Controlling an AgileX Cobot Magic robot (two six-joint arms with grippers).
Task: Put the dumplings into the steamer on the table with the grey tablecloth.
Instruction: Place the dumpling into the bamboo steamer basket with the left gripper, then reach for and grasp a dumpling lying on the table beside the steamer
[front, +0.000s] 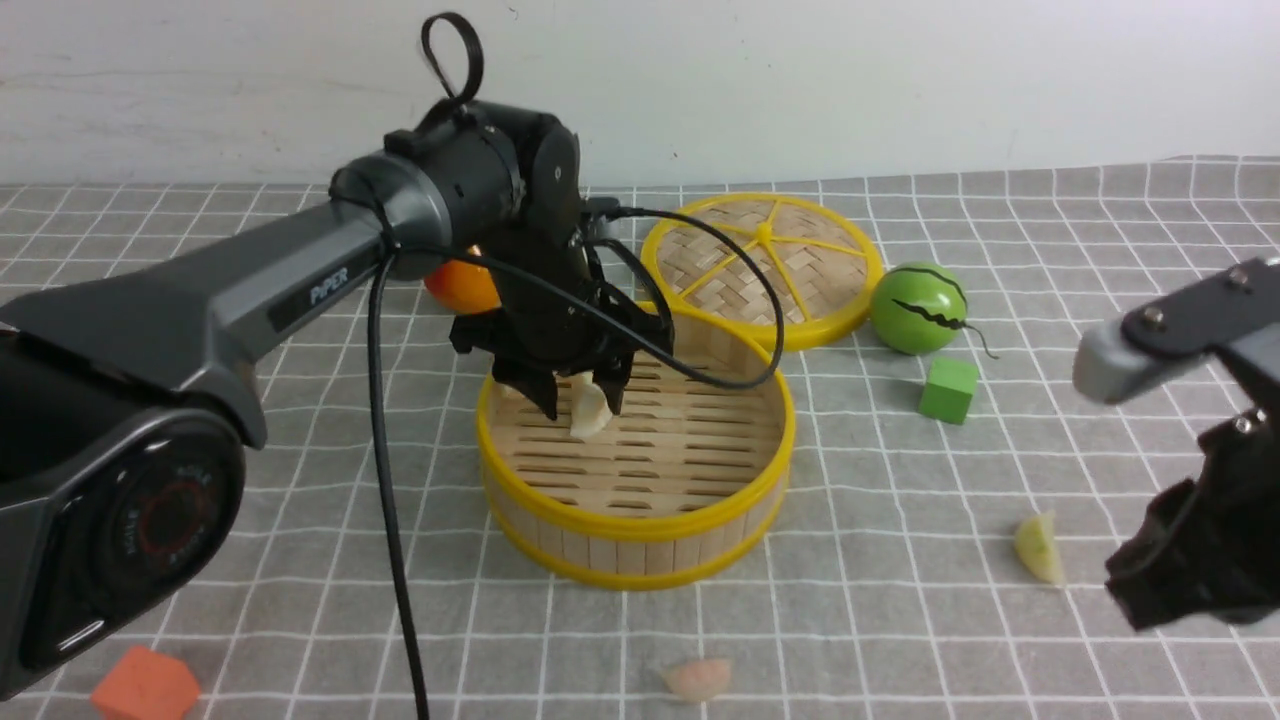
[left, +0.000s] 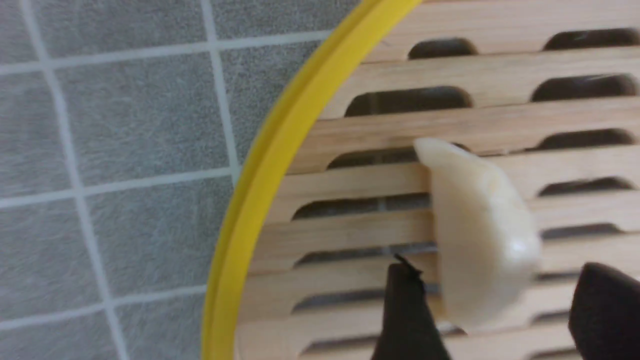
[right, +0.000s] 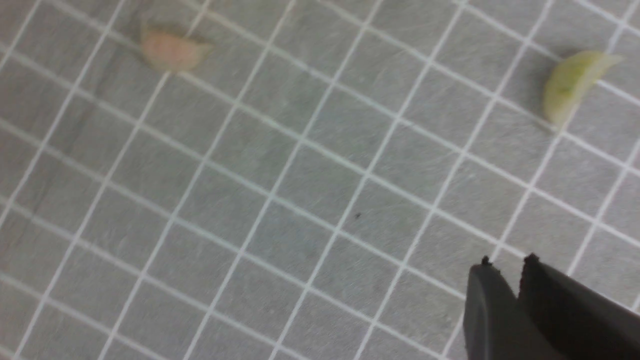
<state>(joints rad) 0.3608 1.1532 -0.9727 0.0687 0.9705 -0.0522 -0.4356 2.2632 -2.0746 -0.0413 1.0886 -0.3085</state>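
Observation:
The bamboo steamer (front: 640, 525) with yellow rims (left: 260, 175) stands mid-table on the grey tablecloth (front: 900, 620). My left gripper (front: 582, 400) (left: 500, 270) hangs inside its left part, jaws open wide. The whitish dumpling (front: 590, 415) (left: 480, 230) sits between the fingers, with a gap on each side, over the slatted floor. A yellow-green dumpling (front: 1040, 548) (right: 570, 85) lies on the cloth to the right. A pinkish dumpling (front: 700, 678) (right: 170, 50) lies near the front edge. My right gripper (front: 1160, 590) (right: 507, 261) hovers beside the yellow-green one, its tips only slightly apart and empty.
A flat woven lid (front: 765, 265) lies behind the steamer. A green striped ball (front: 918, 307) and a green cube (front: 948, 389) sit to its right. An orange block (front: 145, 685) is at the front left, and an orange fruit (front: 462, 288) shows behind the left arm.

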